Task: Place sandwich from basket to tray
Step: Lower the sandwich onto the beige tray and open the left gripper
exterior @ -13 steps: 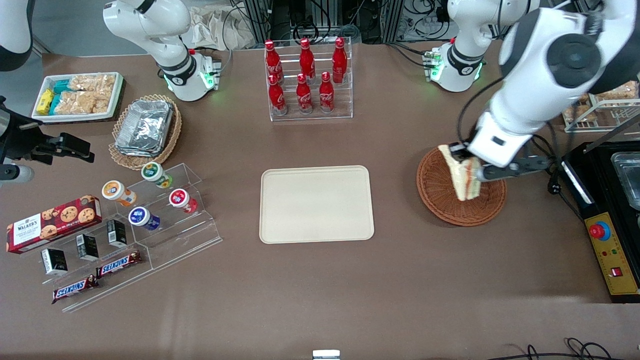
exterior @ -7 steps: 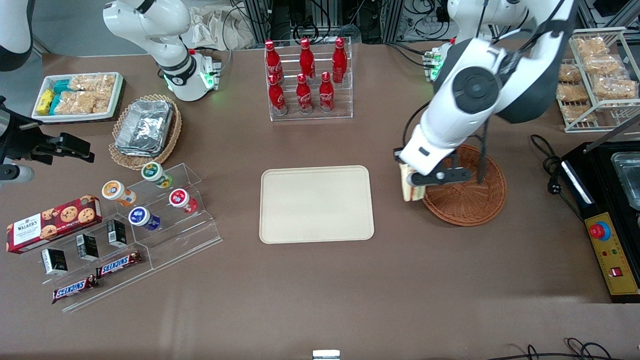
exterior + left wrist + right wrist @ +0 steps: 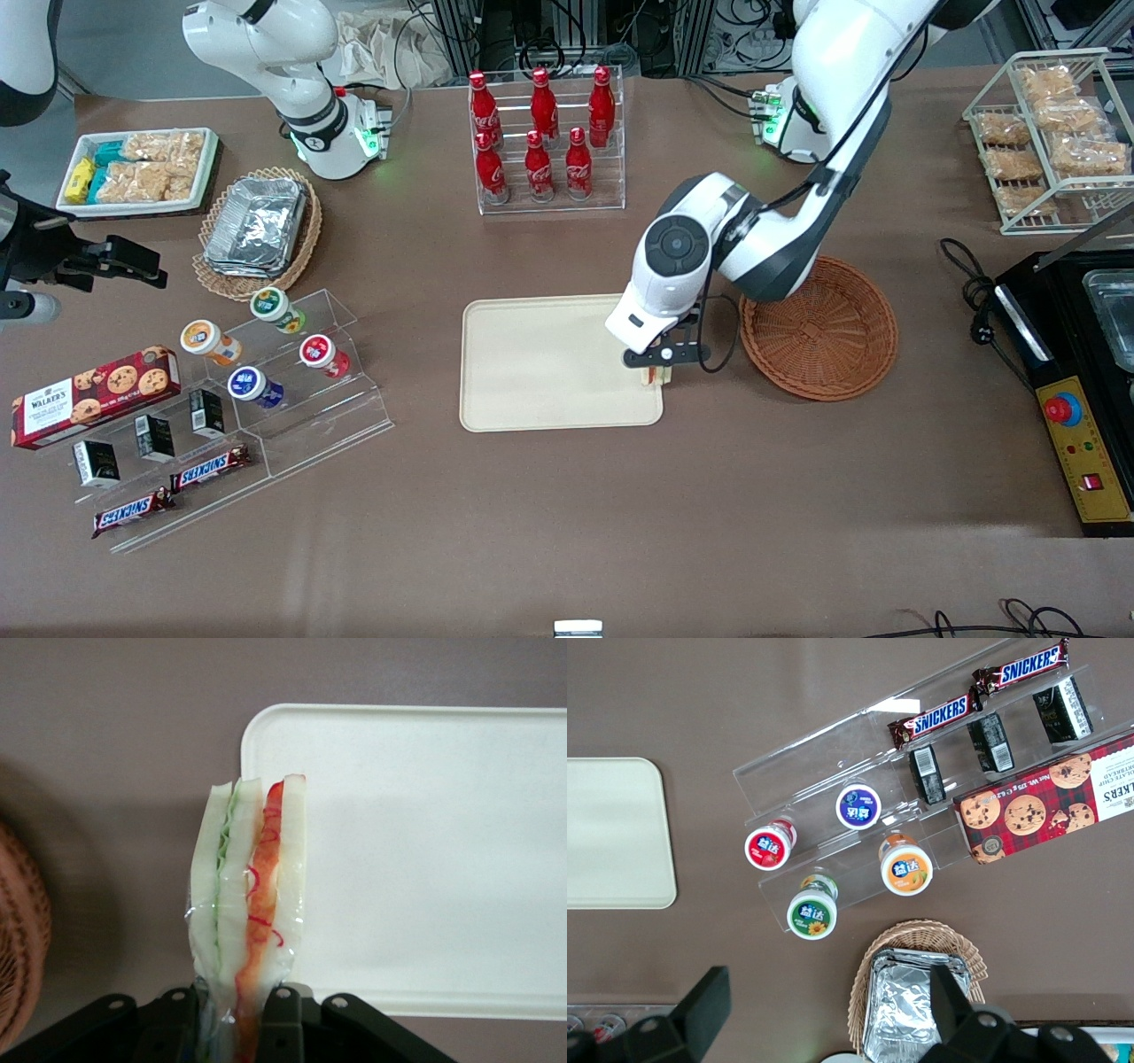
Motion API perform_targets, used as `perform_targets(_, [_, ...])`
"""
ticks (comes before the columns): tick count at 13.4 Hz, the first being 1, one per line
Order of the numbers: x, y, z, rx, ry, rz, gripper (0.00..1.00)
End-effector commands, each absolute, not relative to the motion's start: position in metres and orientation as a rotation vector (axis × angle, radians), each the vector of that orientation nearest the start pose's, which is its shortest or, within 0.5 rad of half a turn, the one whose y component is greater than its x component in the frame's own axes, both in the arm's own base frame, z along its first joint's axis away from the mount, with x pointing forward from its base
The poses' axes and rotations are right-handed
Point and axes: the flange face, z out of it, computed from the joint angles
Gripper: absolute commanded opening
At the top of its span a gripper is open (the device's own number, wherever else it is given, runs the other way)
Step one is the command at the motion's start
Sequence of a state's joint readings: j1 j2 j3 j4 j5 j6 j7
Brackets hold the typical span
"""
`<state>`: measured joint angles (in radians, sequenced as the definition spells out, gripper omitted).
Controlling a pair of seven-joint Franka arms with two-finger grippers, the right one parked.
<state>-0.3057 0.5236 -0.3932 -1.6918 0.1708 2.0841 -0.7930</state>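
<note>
My left gripper (image 3: 657, 365) is shut on the sandwich (image 3: 251, 895), a wrapped wedge of white bread with green and orange-red filling. It holds the sandwich above the edge of the cream tray (image 3: 540, 363) that faces the basket. In the front view only a small tip of the sandwich (image 3: 655, 377) shows under the gripper. In the left wrist view the sandwich hangs over the tray's rim (image 3: 266, 722), half over the brown table. The round reddish-brown wicker basket (image 3: 819, 328) stands beside the tray, with nothing in it; its rim also shows in the left wrist view (image 3: 22, 930).
A clear rack of red cola bottles (image 3: 545, 142) stands farther from the front camera than the tray. A clear stand with yoghurt cups (image 3: 283, 354) and snack bars lies toward the parked arm's end. A black machine (image 3: 1076, 354) and wire snack rack (image 3: 1050, 133) stand toward the working arm's end.
My left gripper has carried the sandwich out of the basket and sideways to the tray's near edge. The basket is left with nothing in it.
</note>
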Motion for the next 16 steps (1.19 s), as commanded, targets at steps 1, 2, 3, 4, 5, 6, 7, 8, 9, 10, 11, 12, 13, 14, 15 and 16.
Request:
perform_targets(1, [0.531,-0.413,0.285,-3.112,-0.038,0.122,0.0])
perform_targets(2, [0.528,-0.419,0.275,-3.11,-0.01,0.111,0.0])
perform_targets(3, [0.526,-0.422,0.268,-3.102,0.015,0.103,0.0])
perform_targets(4, [0.529,-0.418,0.262,-3.089,0.026,0.096,0.0])
perform_targets(5, [0.53,-0.419,0.253,-3.087,0.038,0.091,0.0])
perform_targets(6, [0.529,-0.423,0.246,-3.103,0.047,0.08,0.0])
perform_targets(7, [0.53,-0.425,0.244,-3.115,0.049,0.067,0.0])
perform_targets(8, [0.532,-0.425,0.246,-3.119,0.049,0.058,0.0])
perform_targets(9, [0.531,-0.426,0.24,-3.12,0.052,0.068,0.0])
perform_targets(10, [0.533,-0.429,0.232,-3.127,0.054,0.069,0.0])
perform_targets(11, [0.537,-0.431,0.229,-3.125,0.07,0.044,0.0])
perform_targets(12, [0.536,-0.432,0.228,-3.12,0.08,0.039,0.19])
perform_targets(13, [0.537,-0.431,0.227,-3.12,0.077,0.038,0.7])
perform_targets(14, [0.535,-0.433,0.225,-3.119,0.082,0.044,1.0])
perform_targets(15, [0.539,-0.431,0.231,-3.121,0.075,0.032,1.0])
perform_targets(16, [0.546,-0.426,0.244,-3.123,0.048,0.016,1.0])
